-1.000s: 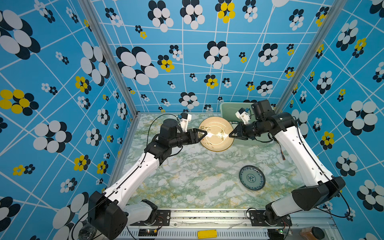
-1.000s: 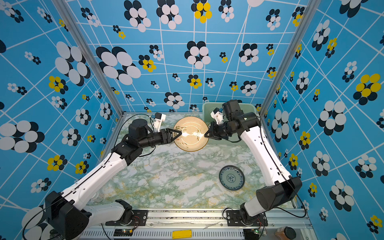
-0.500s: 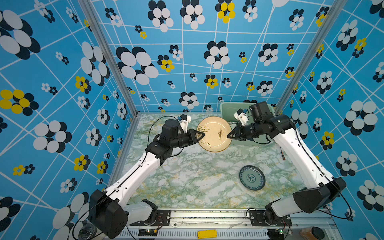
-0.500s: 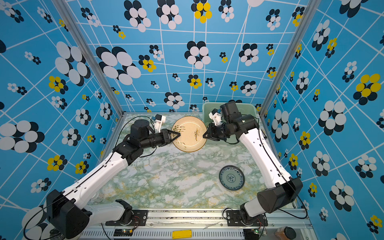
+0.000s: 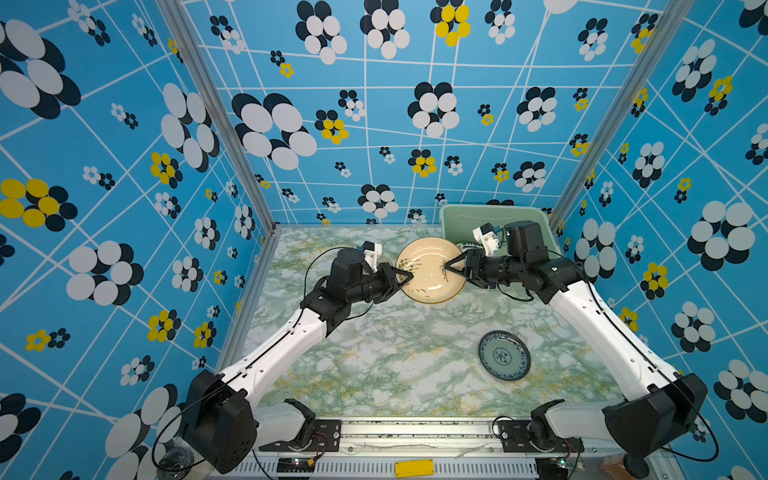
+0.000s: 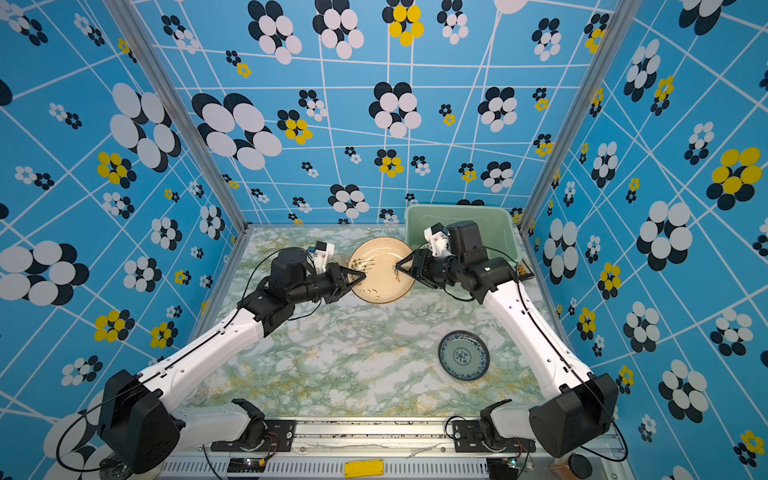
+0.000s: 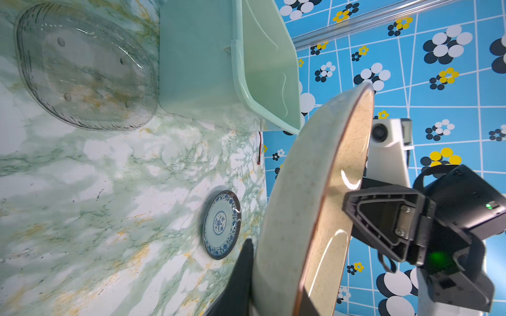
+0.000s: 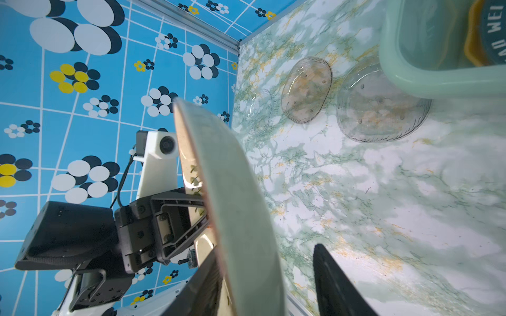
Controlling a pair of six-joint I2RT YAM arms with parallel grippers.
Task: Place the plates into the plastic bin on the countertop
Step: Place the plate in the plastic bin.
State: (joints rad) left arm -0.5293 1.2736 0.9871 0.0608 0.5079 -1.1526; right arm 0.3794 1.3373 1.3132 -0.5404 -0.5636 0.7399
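Left tool (image 5: 404,276) is clamped on the rim of the round cream brush-marked plate (image 5: 430,270), which you see held tilted above the marbled white table (image 5: 374,357), just beside the pale mint-green plastic bin (image 5: 465,218). Right tool (image 5: 448,266) straddles the opposite rim, jaws apart, one finger (image 8: 328,284) clear of the underside. Inside the bin, you can read "WEI" on a dark teal disc (image 8: 490,30).

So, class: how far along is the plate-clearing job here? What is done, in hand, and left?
Done: at least one yellow plate lies in the bin. In hand: the cream plate is off the countertop beside the bin, left gripper shut on its rim, right gripper open around the opposite rim. To do: the blue plate and the glass plates on the countertop.
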